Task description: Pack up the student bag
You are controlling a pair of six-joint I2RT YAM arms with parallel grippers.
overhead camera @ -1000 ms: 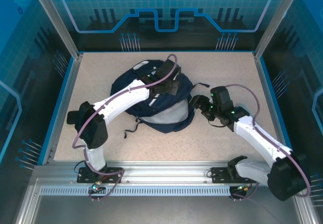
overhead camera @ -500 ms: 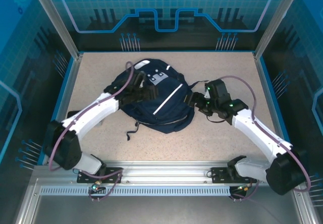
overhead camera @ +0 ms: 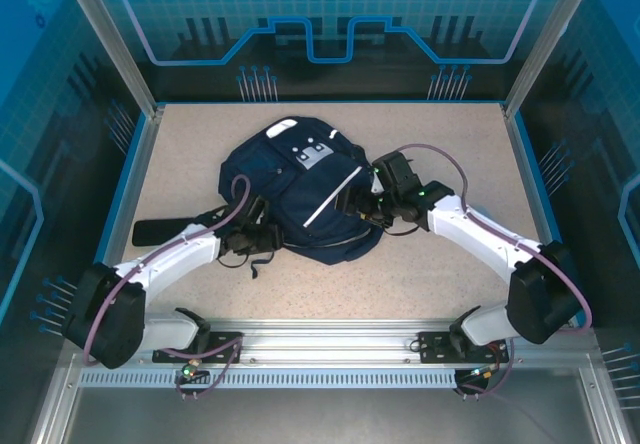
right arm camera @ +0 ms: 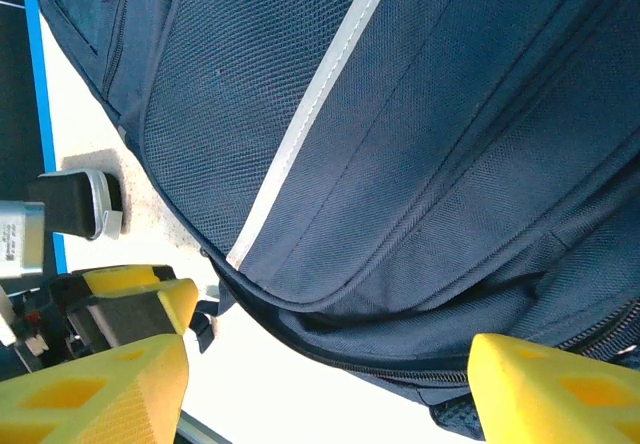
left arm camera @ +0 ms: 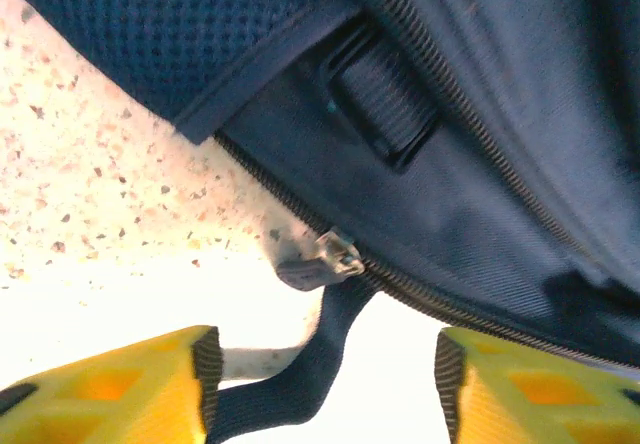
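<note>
Beige speckled bench (overhead camera: 450,134) with one flat dark object (overhead camera: 160,232) lying far left, near the blue side rail; can't tell what it is.

Left claw (overhead camera: 264,242) is low at the near-left edge of the student bag (overhead camera: 300,189). In the left wrist view the claw (left arm camera: 325,394) has its yellow fingers (left arm camera: 130,389) well apart, clamped on nothing. A grey zipper pull (left arm camera: 322,262) sits at the zip line just ahead of the gap. A black strap (left arm camera: 300,379) runs down from it through the gap, close to the left finger; can't tell if it touches.

Bag lies flat mid-bench, navy, front panel up. White handle patch (overhead camera: 285,126) at the far end, grey square-dotted patch (overhead camera: 312,154) below it, marks too small to read. White reflective stripe (overhead camera: 335,192) runs diagonally across the panel.

Right claw (overhead camera: 353,211) is at the bag's right side. In the right wrist view the claw (right arm camera: 330,394) is spread wide, with the bag's edge seam reaching into the gap and neither finger visibly pressing the fabric. The stripe (right arm camera: 310,104) shows plain white there, with no lettering legible on it.
</note>
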